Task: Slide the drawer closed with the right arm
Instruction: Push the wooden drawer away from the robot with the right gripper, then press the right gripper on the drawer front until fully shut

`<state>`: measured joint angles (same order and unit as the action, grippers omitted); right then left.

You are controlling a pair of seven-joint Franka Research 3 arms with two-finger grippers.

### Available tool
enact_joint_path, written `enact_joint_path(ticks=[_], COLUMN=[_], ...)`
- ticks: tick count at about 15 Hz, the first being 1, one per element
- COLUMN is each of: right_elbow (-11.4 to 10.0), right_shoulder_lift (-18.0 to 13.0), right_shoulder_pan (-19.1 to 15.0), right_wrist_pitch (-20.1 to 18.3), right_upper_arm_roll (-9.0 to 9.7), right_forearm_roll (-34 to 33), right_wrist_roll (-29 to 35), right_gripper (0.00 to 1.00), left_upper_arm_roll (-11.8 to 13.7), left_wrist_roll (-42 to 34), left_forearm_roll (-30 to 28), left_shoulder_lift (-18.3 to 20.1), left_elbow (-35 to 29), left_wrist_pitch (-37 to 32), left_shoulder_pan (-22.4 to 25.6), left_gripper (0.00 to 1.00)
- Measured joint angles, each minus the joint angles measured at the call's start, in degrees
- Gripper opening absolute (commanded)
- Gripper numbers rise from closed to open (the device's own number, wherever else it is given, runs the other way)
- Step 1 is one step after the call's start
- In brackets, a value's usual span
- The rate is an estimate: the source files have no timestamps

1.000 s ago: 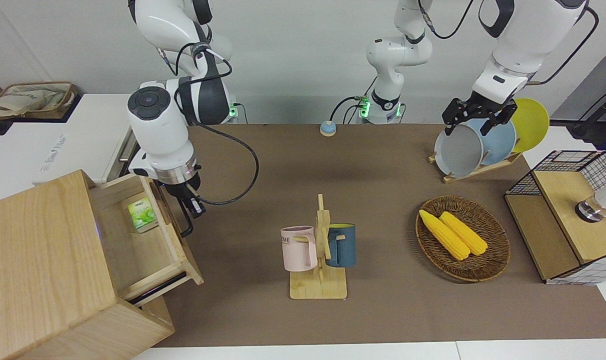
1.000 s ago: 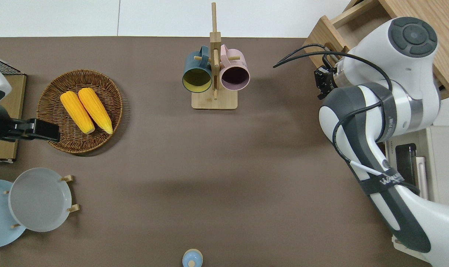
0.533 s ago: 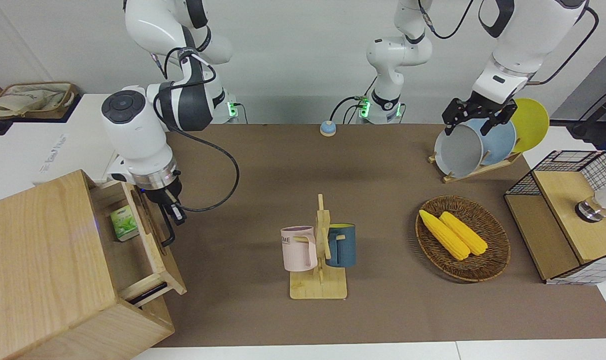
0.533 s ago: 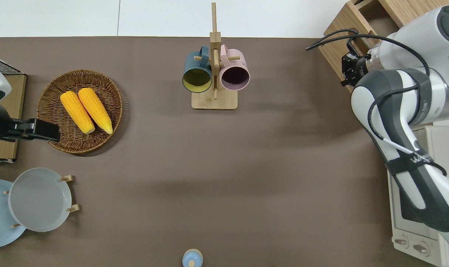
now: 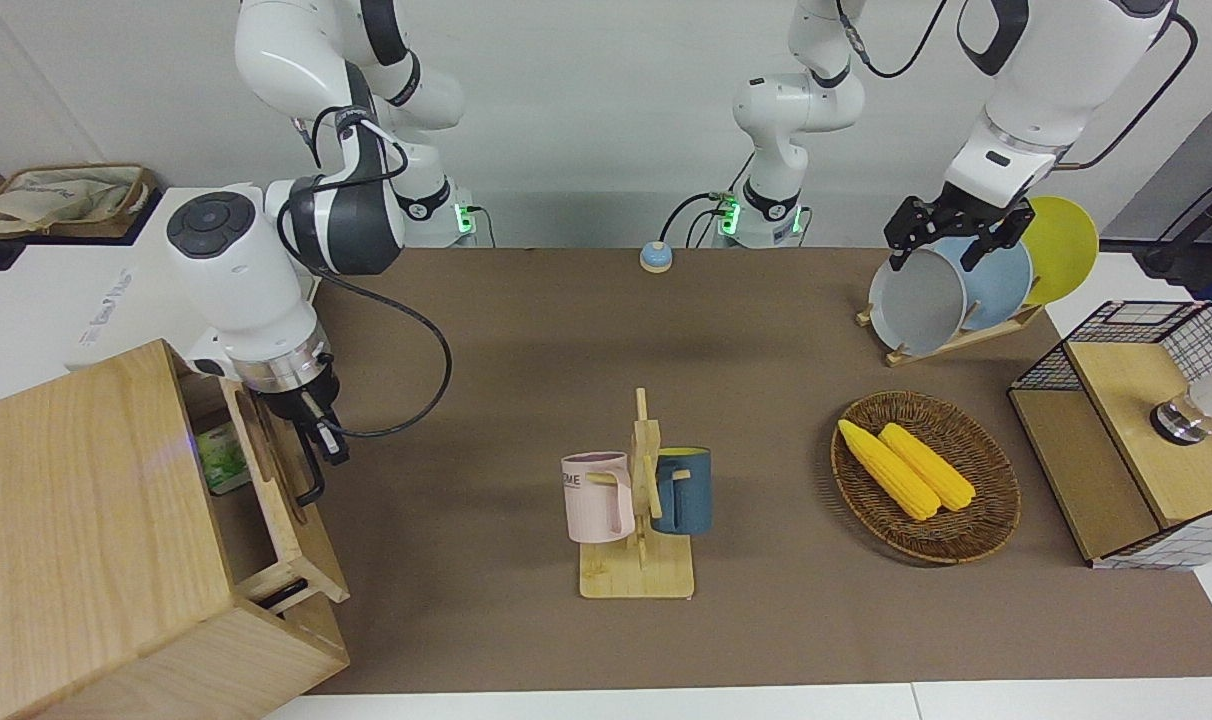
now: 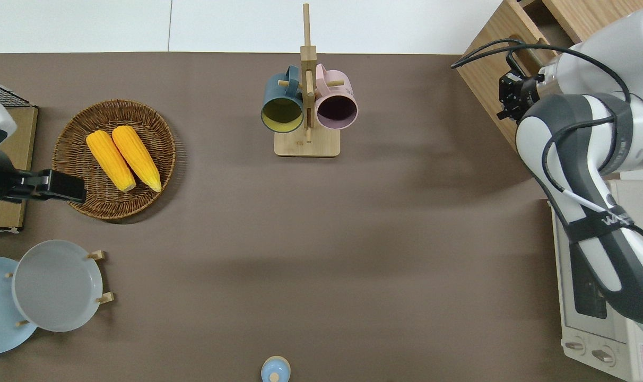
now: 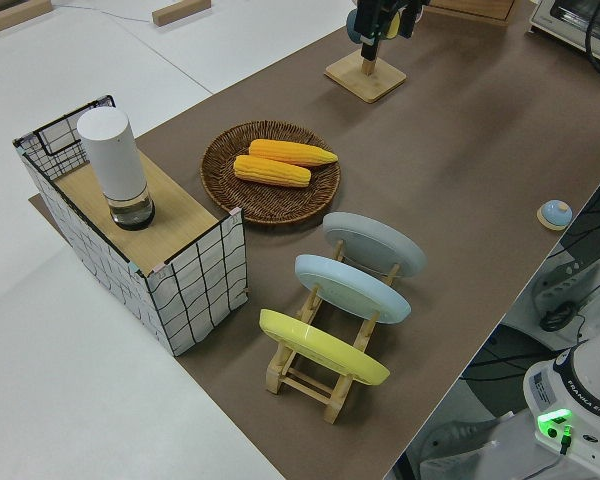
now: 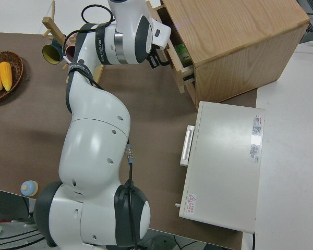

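Drawer (image 5: 266, 470) pushed further in, light wood, right gripper (image 5: 318, 440) apparently pushing at its black handle (image 5: 311, 478)

The wide, shallow light-wood drawer (image 5: 284, 500) with the black metal loop handle (image 5: 313, 478) has slid farther into the big plain light-wood box (image 5: 86, 540) over the last second: earlier most of its inside lay open, and now only a narrow strip shows between its front panel and the box. The small green packet (image 5: 220, 459) lying in the drawer has travelled with it and is now partly hidden under the box's top edge. The right arm's black two-finger gripper (image 5: 318, 432) has moved with the drawer front toward the box, staying at the handle, and the white wrist and elbow have swung the same way.
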<state>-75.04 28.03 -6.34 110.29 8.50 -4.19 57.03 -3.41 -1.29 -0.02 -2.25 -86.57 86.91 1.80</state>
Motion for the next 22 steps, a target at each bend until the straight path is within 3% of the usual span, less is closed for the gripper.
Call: enact_joint_path(ticks=[9,12,18,22], right_elbow=[2.1,2.2,2.2,2.2], right_shoulder_lift=[1.5,1.6,1.9,2.0], right_shoulder_pan=[-2.4,-2.5,-4.4,-4.5], right_wrist_pitch=[0.0,0.0,0.0,0.0], right_upper_arm_roll=[0.86,1.01,3.13,3.31], right_forearm_roll=[0.0,0.0,0.1,0.1], right_wrist_roll=[-2.9,-3.5,-4.5,-4.6], right_gripper=[0.000,0.000,0.000,0.000], left_upper_arm_roll=[0.0,0.0,0.0,0.0], left_wrist_roll=[0.0,0.0,0.0,0.0], left_forearm_roll=[0.0,0.0,0.0,0.0], left_shoulder_lift=[0.0,0.0,0.0,0.0], left_elbow=[0.0,0.0,0.0,0.0], left_wrist_pitch=[0.0,0.0,0.0,0.0], left_shoulder_pan=[0.0,0.0,0.0,0.0], left_gripper=[0.99,0.99,0.99,0.99])
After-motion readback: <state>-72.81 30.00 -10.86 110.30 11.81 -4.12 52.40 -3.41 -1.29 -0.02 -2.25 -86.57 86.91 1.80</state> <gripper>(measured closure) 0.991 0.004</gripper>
